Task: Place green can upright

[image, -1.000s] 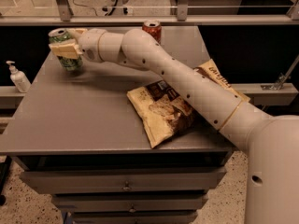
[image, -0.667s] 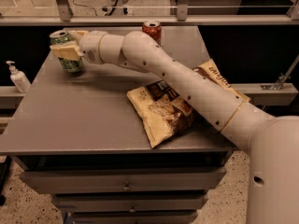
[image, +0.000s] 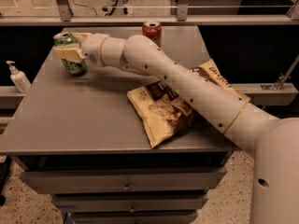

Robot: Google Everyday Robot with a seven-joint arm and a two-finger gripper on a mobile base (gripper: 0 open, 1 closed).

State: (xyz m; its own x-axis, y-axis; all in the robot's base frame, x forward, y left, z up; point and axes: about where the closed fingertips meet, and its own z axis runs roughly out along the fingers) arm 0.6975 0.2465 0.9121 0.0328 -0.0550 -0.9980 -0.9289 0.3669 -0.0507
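Tabletop (image: 84, 120), gripper (image: 69, 53) opening around 1 green can (image: 74, 66) rear-L, 1 red can (image: 152, 32)

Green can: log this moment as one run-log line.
object: dark green patterned aluminium can, upright | gripper: opening around can, far-left corner of grey metal table | behind: red aluminium drink can, upright
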